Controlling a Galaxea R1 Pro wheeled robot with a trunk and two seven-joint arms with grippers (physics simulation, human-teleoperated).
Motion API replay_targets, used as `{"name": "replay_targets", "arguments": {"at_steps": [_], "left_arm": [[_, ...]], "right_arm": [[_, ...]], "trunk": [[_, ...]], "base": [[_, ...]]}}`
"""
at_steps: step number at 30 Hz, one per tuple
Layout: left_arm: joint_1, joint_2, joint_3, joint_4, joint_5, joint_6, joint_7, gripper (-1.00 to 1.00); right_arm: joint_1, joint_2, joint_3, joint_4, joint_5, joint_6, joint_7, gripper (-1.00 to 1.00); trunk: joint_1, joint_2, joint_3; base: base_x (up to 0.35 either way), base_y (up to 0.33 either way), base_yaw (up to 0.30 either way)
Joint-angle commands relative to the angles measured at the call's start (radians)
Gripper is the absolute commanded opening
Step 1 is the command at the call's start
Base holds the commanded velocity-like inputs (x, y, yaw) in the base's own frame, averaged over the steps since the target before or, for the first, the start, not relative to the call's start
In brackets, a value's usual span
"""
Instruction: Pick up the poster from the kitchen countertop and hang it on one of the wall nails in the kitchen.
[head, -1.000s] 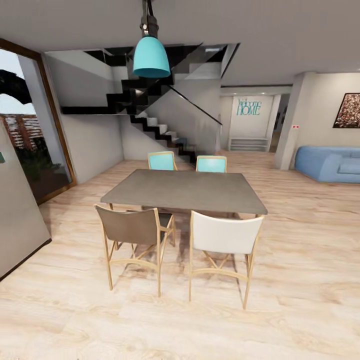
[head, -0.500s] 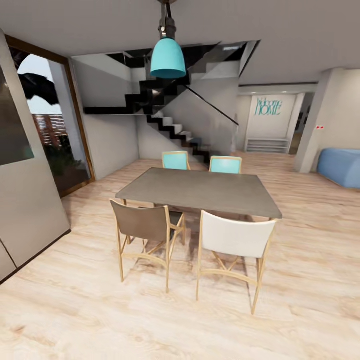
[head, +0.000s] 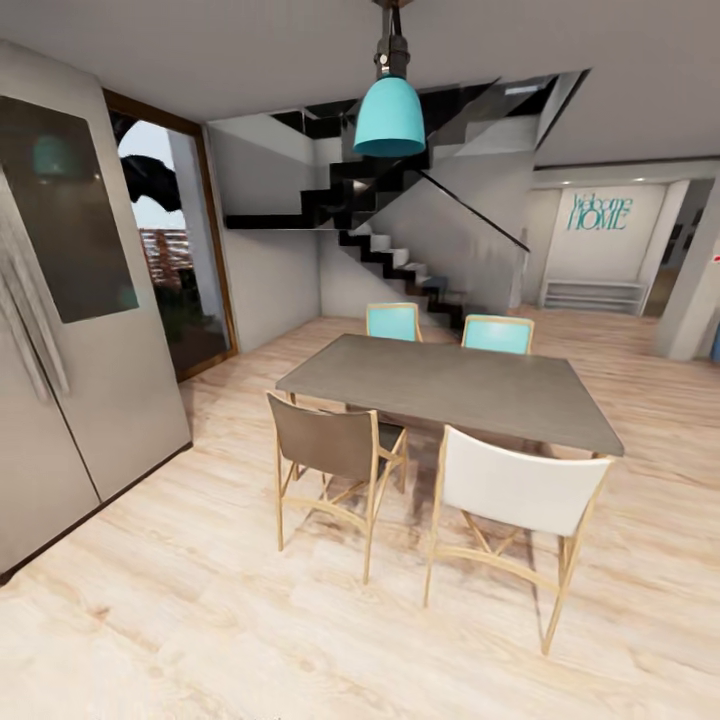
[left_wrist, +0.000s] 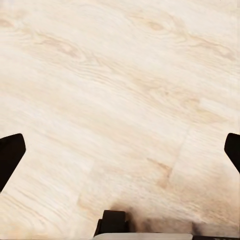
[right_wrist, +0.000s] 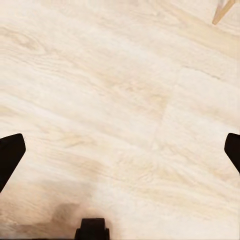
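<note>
Rectangular grey table on pale wood-grain floor

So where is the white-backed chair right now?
In the head view, the white-backed chair stands at the dining table's near side, lower right, beside the brown chair to its left.
</note>
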Motion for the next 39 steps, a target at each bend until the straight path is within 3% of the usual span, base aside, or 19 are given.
{"name": "replay_targets", "arguments": {"at_steps": [1, 5, 7, 13, 24, 39], "left_arm": [[0.000, -0.001, 0.004, -0.001, -0.011, -0.001, 0.000, 1.00], [0.000, -0.001, 0.007, -0.001, -0.011, -0.001, 0.000, 1.00], [0.000, -0.001, 0.046, -0.001, -0.011, -0.002, 0.000, 1.00], [0.000, -0.001, 0.078, -0.001, -0.011, -0.004, -0.003, 1.00], [0.000, -0.002, 0.081, -0.001, -0.012, -0.004, -0.003, 1.00], [0.000, -0.002, 0.081, -0.001, -0.012, -0.005, -0.003, 1.00]], "right_arm": [[0.000, 0.000, 0.001, 0.001, 0.004, -0.003, -0.001, 1.00], [0.000, 0.000, 0.001, 0.001, 0.004, -0.003, -0.001, 1.00], [-0.001, 0.000, 0.001, 0.002, 0.004, -0.003, -0.001, 1.00], [-0.001, -0.001, 0.001, 0.002, 0.004, -0.001, 0.003, 1.00], [-0.001, 0.000, 0.001, 0.004, 0.004, -0.003, 0.001, 1.00], [-0.001, 0.000, 0.002, 0.004, 0.005, -0.003, -0.001, 1.00]], "trunk": [[0.000, 0.000, -0.001], [0.000, 0.000, -0.001], [0.000, 0.000, -0.001], [0.000, 0.000, -0.002], [0.000, 0.000, -0.002], [0.000, 0.000, -0.002]], "base": [[0.000, 0.000, 0.294], [0.000, 0.000, 0.294], [0.000, 0.000, 0.294], [-0.075, -0.126, 0.173], [-0.132, -0.232, 0.232], [-0.012, -0.025, 0.293]]}}
